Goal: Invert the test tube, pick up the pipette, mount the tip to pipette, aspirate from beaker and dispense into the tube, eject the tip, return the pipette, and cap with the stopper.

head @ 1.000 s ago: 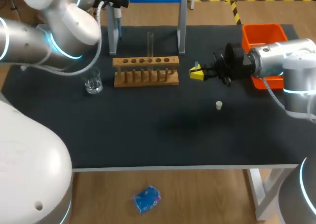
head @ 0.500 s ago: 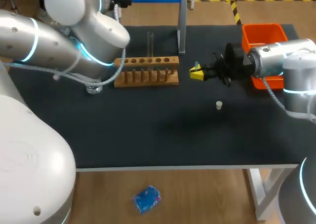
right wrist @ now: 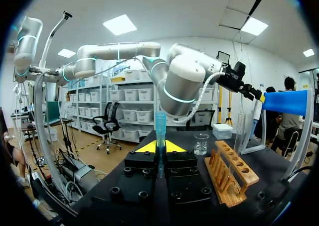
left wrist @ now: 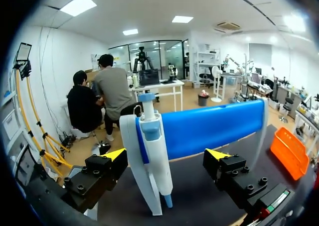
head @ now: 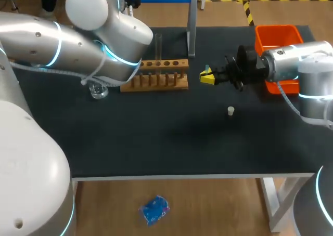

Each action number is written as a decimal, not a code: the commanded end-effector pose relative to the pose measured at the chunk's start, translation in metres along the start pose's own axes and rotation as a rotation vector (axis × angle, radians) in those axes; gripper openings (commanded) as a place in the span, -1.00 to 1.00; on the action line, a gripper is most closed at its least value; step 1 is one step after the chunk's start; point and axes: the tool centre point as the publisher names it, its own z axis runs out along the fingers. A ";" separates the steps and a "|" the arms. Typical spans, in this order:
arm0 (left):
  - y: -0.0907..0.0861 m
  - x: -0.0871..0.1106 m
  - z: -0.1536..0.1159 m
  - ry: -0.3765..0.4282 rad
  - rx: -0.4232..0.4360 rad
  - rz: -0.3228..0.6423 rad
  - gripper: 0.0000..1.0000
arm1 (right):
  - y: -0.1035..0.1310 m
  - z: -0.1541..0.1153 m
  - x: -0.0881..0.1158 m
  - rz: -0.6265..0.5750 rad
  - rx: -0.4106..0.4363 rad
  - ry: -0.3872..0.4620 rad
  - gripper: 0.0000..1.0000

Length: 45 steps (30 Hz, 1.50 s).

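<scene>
Left gripper (left wrist: 166, 155) hangs at the tabletop's far edge with its 2 yellow-tipped fingers spread wide. The white and blue pipette (left wrist: 151, 154) stands between them in its white holder (left wrist: 130, 151), and neither finger touches it. Right gripper (right wrist: 158, 147) sits a little right of the table's middle, pinched closed on a blue pipette tip (right wrist: 160, 125) (it pokes up between the fingers). Toward the far edge, the wooden rack (head: 166, 81) carries 1 clear test tube (head: 158, 44) upright. The beaker (head: 98, 91) stands just beside the rack's left end, partly under the left arm (head: 78, 43). A small white stopper (head: 230, 110) lies alone toward the right of the tabletop (head: 156, 137), and an orange bin (head: 278, 34) fills the far right corner.
</scene>
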 end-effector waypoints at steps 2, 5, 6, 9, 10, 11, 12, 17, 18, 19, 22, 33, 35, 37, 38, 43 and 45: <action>-0.004 -0.002 0.007 -0.014 0.000 -0.008 1.00 | 0.001 -0.001 0.001 0.000 0.002 0.001 -1.00; -0.004 -0.003 0.008 -0.027 0.008 -0.027 1.00 | 0.001 -0.001 0.001 0.000 0.002 0.001 -1.00; -0.004 -0.003 0.008 -0.030 0.013 -0.035 1.00 | 0.001 -0.001 0.001 0.000 0.002 0.001 -1.00; -0.003 -0.002 0.008 -0.036 0.018 -0.050 1.00 | 0.001 -0.001 0.001 0.000 0.002 0.001 -1.00; -0.003 -0.002 0.009 -0.036 0.019 -0.051 1.00 | 0.001 -0.001 0.001 0.000 0.002 0.001 -1.00; -0.003 -0.002 0.009 -0.036 0.019 -0.055 1.00 | 0.001 -0.001 0.001 0.000 0.002 0.001 -1.00; -0.003 -0.002 0.009 -0.038 0.020 -0.058 1.00 | 0.001 -0.001 0.001 0.000 0.002 0.001 -1.00; -0.003 -0.002 0.009 -0.046 0.024 -0.066 1.00 | 0.001 -0.001 0.001 0.000 0.002 0.001 -1.00; -0.003 -0.002 0.009 -0.047 0.026 -0.070 1.00 | 0.001 -0.001 0.001 0.000 0.002 0.001 -1.00; -0.003 -0.002 0.009 -0.048 0.026 -0.071 1.00 | 0.001 -0.001 0.001 0.000 0.002 0.001 -1.00; -0.003 -0.002 0.012 -0.053 0.029 -0.076 1.00 | 0.001 -0.001 0.001 0.000 0.002 0.001 -1.00; -0.006 -0.001 0.016 -0.076 0.048 -0.112 1.00 | 0.001 -0.001 0.001 0.000 0.002 0.001 -1.00; -0.006 0.000 0.017 -0.082 0.050 -0.118 1.00 | 0.001 -0.001 0.001 0.000 0.002 0.001 -1.00; -0.005 0.000 0.017 -0.084 0.050 -0.119 1.00 | 0.001 -0.001 0.001 0.000 0.002 0.001 -1.00; -0.005 0.000 0.017 -0.087 0.049 -0.121 1.00 | 0.001 -0.001 0.001 0.000 0.002 0.001 -1.00; -0.004 -0.001 0.019 -0.096 0.046 -0.126 1.00 | 0.001 -0.001 0.001 0.000 0.002 0.001 -1.00; -0.004 -0.001 0.020 -0.098 0.045 -0.127 1.00 | 0.001 -0.001 0.001 0.000 0.002 0.001 -1.00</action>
